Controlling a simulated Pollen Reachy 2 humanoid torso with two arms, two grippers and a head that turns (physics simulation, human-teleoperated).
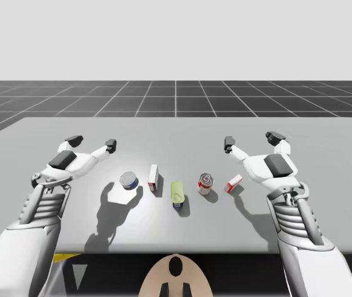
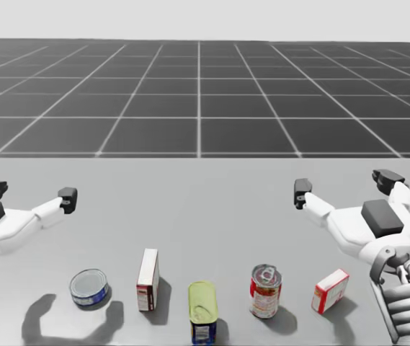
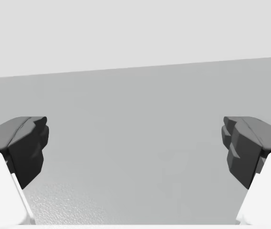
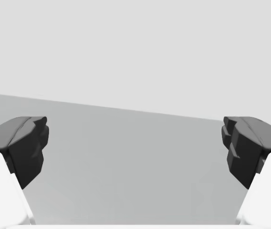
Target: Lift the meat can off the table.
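The meat can (image 1: 177, 193) (image 2: 202, 311) is a rounded oblong can with a yellow-green face and a blue end, lying in the middle of the row near the table's front edge. My left gripper (image 1: 92, 143) (image 2: 30, 194) (image 3: 135, 148) hovers open to the far left of the can, with nothing between its fingers. My right gripper (image 1: 252, 140) (image 2: 345, 186) (image 4: 135, 148) hovers open to the far right of it, equally empty. Both wrist views look out over bare grey table.
In the same row stand a short blue round can (image 1: 128, 180) (image 2: 88, 287), a white and red box (image 1: 153, 177) (image 2: 147, 279), a red round can (image 1: 205, 183) (image 2: 265, 290) and a small red and white box (image 1: 233, 183) (image 2: 330, 290). The grey table (image 1: 176, 136) stretches beyond them.
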